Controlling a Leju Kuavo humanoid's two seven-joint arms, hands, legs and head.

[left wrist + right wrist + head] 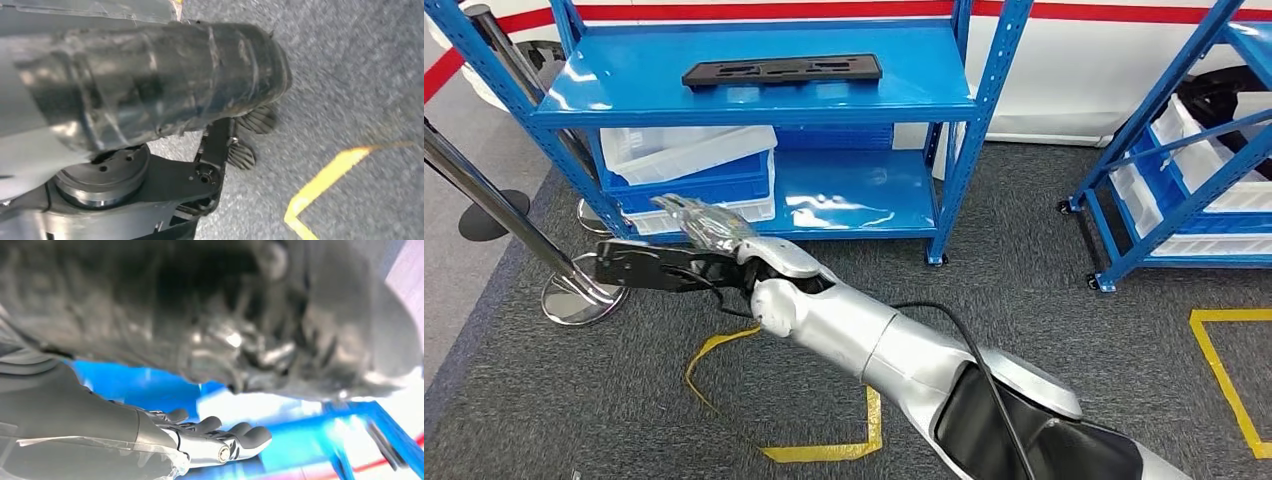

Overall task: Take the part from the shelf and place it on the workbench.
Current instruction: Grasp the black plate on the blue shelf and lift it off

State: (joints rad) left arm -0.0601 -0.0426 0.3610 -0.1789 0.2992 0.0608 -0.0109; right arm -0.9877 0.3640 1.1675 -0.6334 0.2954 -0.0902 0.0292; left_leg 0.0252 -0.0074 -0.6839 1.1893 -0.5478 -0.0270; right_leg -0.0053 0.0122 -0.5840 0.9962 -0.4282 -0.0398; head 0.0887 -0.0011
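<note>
The flat black part [782, 71] lies on the glossy blue shelf [754, 105]; white bins [686, 152] sit stacked below. The right hand [686, 262] reaches out, fingers [235, 432] spread, empty. The left hand's [245, 140] state is unclear.

A blue shelf [924, 108] carries a flat black part [782, 70] on top, with white bins [689, 150] on the level below it.

A black part [782, 71] lies on the bright blue shelf [754, 105]; below it, grey speckled carpet [1024, 300] carries yellow tape lines [824, 450].
</note>
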